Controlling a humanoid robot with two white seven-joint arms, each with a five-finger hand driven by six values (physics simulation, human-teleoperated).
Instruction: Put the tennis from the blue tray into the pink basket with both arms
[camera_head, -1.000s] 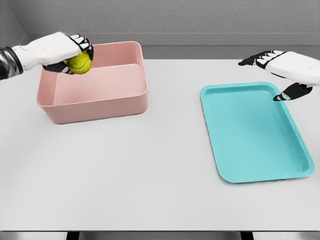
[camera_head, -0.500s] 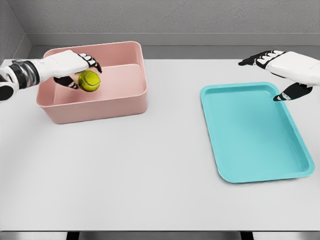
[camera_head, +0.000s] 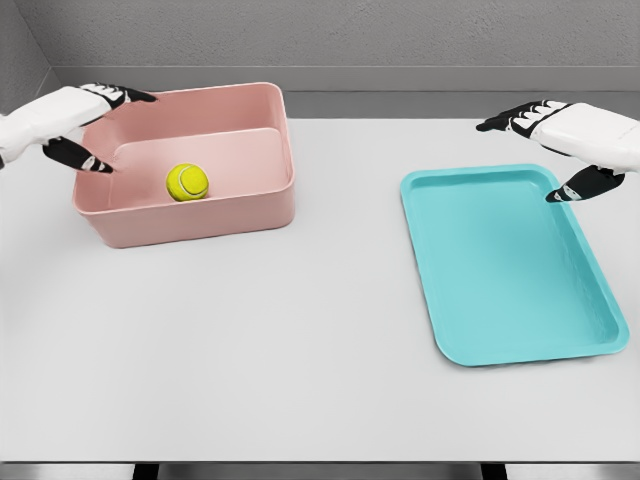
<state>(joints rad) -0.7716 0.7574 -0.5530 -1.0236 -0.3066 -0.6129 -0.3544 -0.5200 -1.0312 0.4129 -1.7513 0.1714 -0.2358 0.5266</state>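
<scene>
Here, in the head view, the yellow-green tennis ball (camera_head: 187, 181) lies on the floor of the pink basket (camera_head: 250, 205), about midway between the basket's left and right walls and close to its front wall, with no hand touching it. The basket stands on the far left part of the white table (camera_head: 300, 330), its long side turned a little askew to the table's edge.

The left hand (camera_head: 72, 122) hangs over the basket's far left corner, its arm coming in from the left edge. Its fingers are spread and straight, the dark fingertips pointing right over the basket's back rim, the thumb pointing down toward the inside of the left wall; it holds nothing and is apart from the ball.

The blue tray (camera_head: 590, 350) lies on the right part of the table, well apart from the basket, its long side running from the far left toward the near right.

The right hand (camera_head: 560, 135) hovers over the tray's far right corner, its arm coming in from the right edge. Its fingers are spread wide, pointing left, with the thumb pointing down toward the tray's rim; it grasps nothing.
</scene>
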